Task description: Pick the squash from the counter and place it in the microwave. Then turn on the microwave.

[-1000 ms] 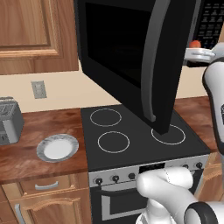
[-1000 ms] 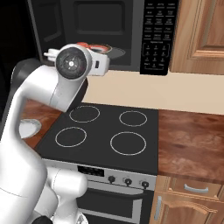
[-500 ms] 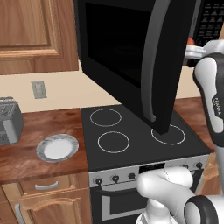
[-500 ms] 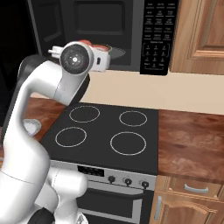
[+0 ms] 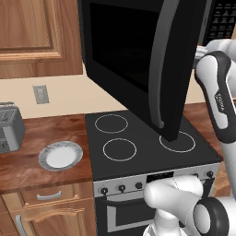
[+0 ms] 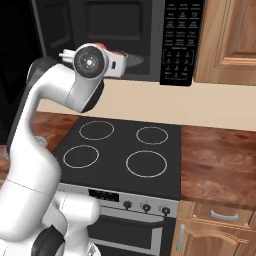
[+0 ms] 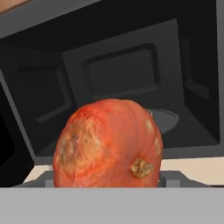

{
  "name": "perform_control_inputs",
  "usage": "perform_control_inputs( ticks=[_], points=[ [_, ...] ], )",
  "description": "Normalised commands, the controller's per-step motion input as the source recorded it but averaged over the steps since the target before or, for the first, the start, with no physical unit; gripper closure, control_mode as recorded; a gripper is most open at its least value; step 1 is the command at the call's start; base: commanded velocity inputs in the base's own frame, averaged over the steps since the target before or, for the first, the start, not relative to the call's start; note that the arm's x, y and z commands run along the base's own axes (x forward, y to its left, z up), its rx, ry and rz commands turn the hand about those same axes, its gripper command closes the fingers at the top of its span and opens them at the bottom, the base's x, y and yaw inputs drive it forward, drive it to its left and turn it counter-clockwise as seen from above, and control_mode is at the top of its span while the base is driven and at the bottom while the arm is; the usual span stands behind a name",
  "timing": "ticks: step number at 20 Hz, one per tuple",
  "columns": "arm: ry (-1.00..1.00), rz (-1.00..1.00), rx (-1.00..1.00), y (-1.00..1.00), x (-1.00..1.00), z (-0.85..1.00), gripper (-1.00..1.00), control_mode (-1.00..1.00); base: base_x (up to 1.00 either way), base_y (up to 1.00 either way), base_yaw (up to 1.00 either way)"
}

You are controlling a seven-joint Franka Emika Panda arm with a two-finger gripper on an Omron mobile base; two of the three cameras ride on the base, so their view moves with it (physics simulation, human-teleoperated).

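The orange-red squash [image 7: 109, 146] fills the lower middle of the hand view, held between my gripper's grey fingers [image 7: 171, 178]. Behind it is the open cavity of the black microwave [image 7: 131, 74], with a round turntable [image 7: 164, 119] on its floor. In the right base view my gripper [image 6: 117, 59] hovers at the cavity's mouth, left of the keypad [image 6: 177, 45], and slivers of squash [image 6: 119, 53] peek past the hand. The microwave's door [image 5: 133, 64] stands swung wide open, its curved grey handle [image 5: 162, 73] facing the camera. The counter [image 6: 220, 160] lies below on both sides.
The black four-ring stovetop [image 6: 125, 155] sits directly under the microwave. On the left counter stretch are a white plate [image 5: 60, 156] and a grey toaster [image 5: 10, 128]. The open door hangs over the stovetop's left half. Wooden cabinets [image 6: 227, 40] flank the microwave.
The hand has risen a little and moved closer to the microwave's opening, with the squash still gripped. The base and the door have not moved.
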Motion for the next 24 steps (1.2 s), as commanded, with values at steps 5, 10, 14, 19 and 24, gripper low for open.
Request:
perform_control_inputs(
  ticks=[5,10,14,19,24],
  points=[
    [0.0,0.05,0.0,0.02,0.28,0.0,1.0,-1.0,0.0,0.0,0.0],
    [0.0,0.06,0.0,0.0,0.26,0.04,1.0,-1.0,0.0,0.0,0.0],
    [0.0,0.04,0.0,0.08,0.21,0.04,1.0,-1.0,0.0,0.0,0.0],
    [0.0,0.01,-0.01,0.11,0.22,0.01,1.0,-1.0,0.0,0.0,0.0],
    [-0.05,0.0,-0.01,0.14,0.21,0.0,1.0,-1.0,0.0,0.0,0.0]
  ],
)
